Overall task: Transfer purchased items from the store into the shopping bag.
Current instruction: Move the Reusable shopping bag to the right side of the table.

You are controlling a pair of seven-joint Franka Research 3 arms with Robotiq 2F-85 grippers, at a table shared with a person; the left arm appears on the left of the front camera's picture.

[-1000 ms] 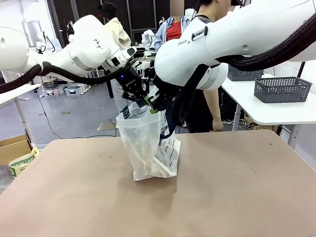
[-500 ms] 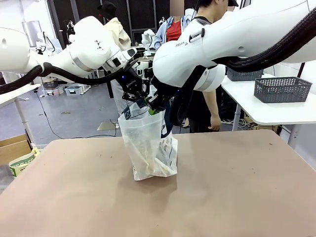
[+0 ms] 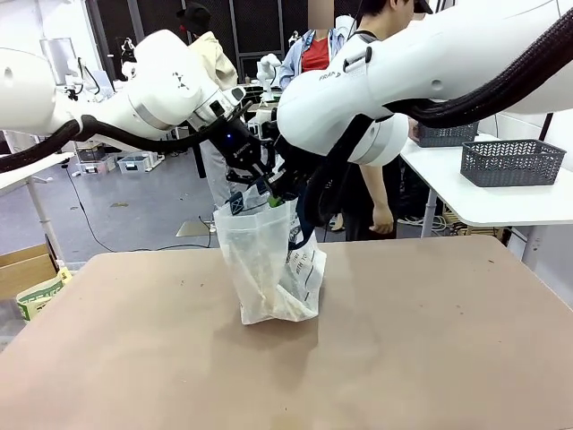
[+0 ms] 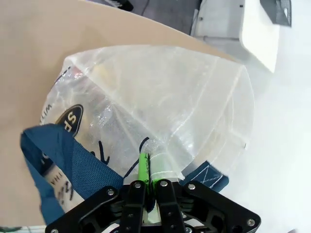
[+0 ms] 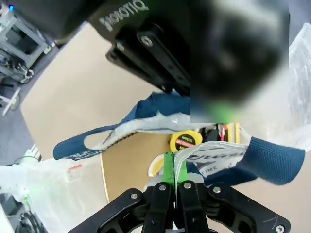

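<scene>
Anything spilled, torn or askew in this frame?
Nothing spilled or torn. The translucent whitish plastic shopping bag with navy strap handles stands on the tan table, its base crumpled to one side; the left gripper and right gripper each pinch its rim.

Tan tabletop (image 3: 430, 358), grey floor (image 3: 143, 210), white side table (image 3: 483, 204) — dark lattice basket (image 3: 512, 162) on it, cardboard box (image 3: 22, 267)

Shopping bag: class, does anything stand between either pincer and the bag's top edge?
Nothing visible does. The left pincer and the right pincer are each shut directly on the top edge of the shopping bag.
</scene>
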